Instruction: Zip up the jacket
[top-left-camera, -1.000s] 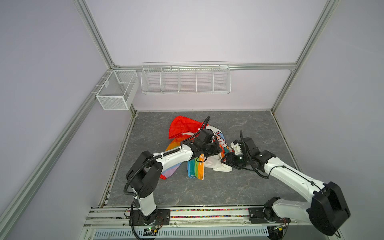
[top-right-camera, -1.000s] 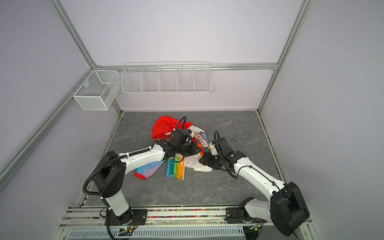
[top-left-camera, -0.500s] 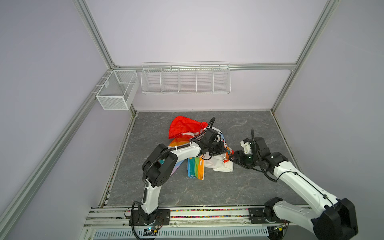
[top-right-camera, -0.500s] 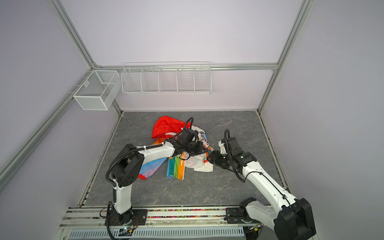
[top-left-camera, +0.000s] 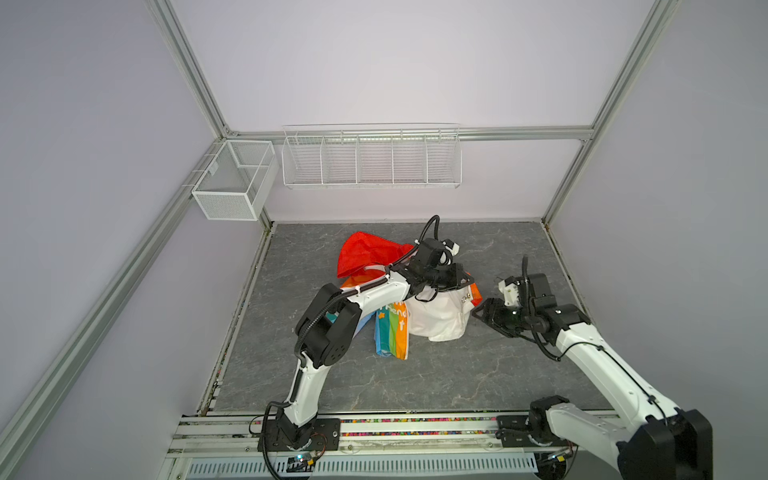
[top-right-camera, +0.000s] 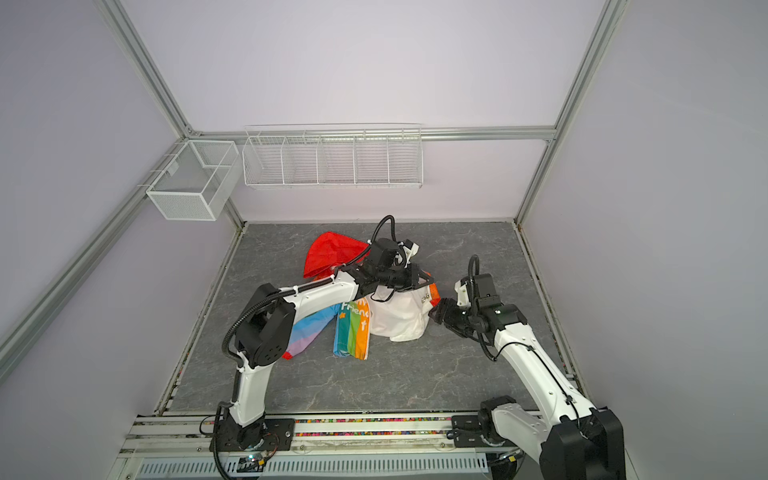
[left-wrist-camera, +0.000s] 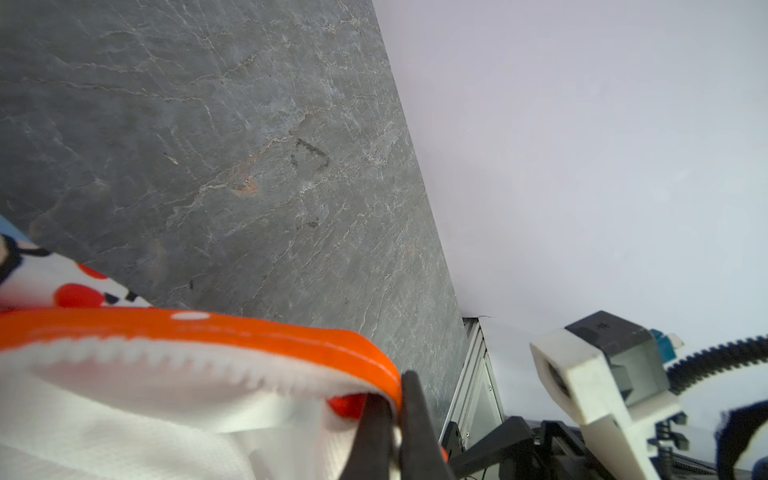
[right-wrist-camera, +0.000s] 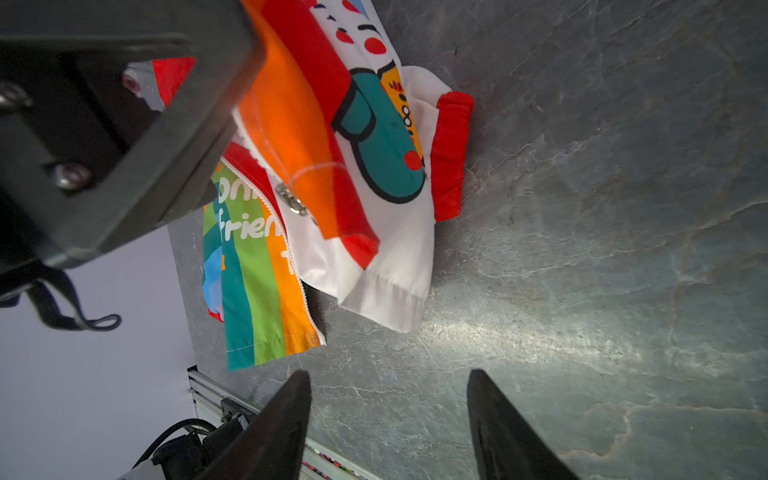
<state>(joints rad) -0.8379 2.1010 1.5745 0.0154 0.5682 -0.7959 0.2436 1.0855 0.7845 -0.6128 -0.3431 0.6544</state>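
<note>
Top views, floor (top-left-camera: 415, 386): we see grey slate, with the jacket (top-left-camera: 440, 318) near its middle, between the two arms.
Jacket: crumpled on the floor. Its white lining is bunched and lifted at the right edge, and the rainbow stripes lie flat on the near side.
Hood (top-left-camera: 365, 253): red, at the jacket's far side.
Left gripper (top-left-camera: 467, 282): we see its fingers (left-wrist-camera: 411, 399) pressed together, pinching the jacket's orange edge.
Right gripper (top-left-camera: 478, 313): jaws spread, holding nothing. It is low over bare floor just right of the jacket and points at it.
Cuff (right-wrist-camera: 451, 158): red, resting on the floor.
Zipper (left-wrist-camera: 166, 357): we see white teeth running along the held edge, not meshed.
</note>
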